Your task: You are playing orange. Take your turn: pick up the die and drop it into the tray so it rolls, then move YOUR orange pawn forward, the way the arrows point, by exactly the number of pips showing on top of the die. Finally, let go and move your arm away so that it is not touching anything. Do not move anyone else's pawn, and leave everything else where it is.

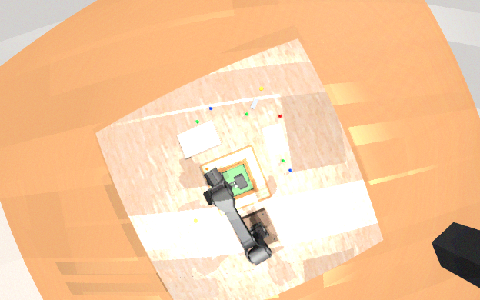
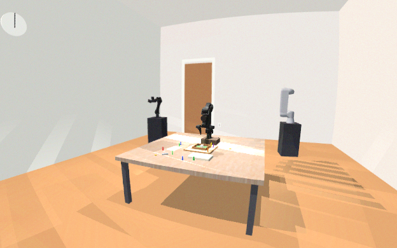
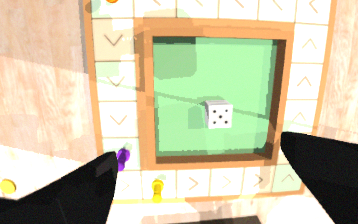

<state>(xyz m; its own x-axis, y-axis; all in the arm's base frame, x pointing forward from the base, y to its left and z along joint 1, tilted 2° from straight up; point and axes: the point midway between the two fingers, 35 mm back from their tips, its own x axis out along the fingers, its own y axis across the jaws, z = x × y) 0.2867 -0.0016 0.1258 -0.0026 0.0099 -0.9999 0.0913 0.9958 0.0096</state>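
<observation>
1. The die (image 3: 219, 114) lies inside the green-floored tray (image 1: 250, 174) (image 2: 200, 148) (image 3: 146, 100), apart from its walls, five pips facing the wrist view.
2. The orange pawn (image 1: 207, 168) (image 2: 208, 150) (image 3: 112, 1) is on a corner square of the board (image 1: 258, 165) (image 2: 188, 149) (image 3: 91, 100); the wrist view cuts most of it off.
3. The pincer (image 1: 235, 184) (image 2: 200, 133) (image 3: 200, 150) is spread wide above the board, nothing between its fingers.
4. A purple pawn (image 3: 123, 159) is on the board beside the tray, near one fingertip in the wrist view. A yellow pawn (image 3: 157, 190) is on the adjoining side, near the purple one.
5. The black arm (image 1: 235, 215) (image 2: 207, 117) rises from a brown base (image 1: 272, 240) (image 2: 217, 140) beside the board.
6. Farther out on the surface (image 1: 154, 173) (image 2: 235, 162) (image 3: 40, 100) lie a thick white slab (image 1: 199, 139) (image 2: 200, 156) near the board and, well apart, a red piece (image 1: 280, 115) (image 2: 163, 148).
</observation>
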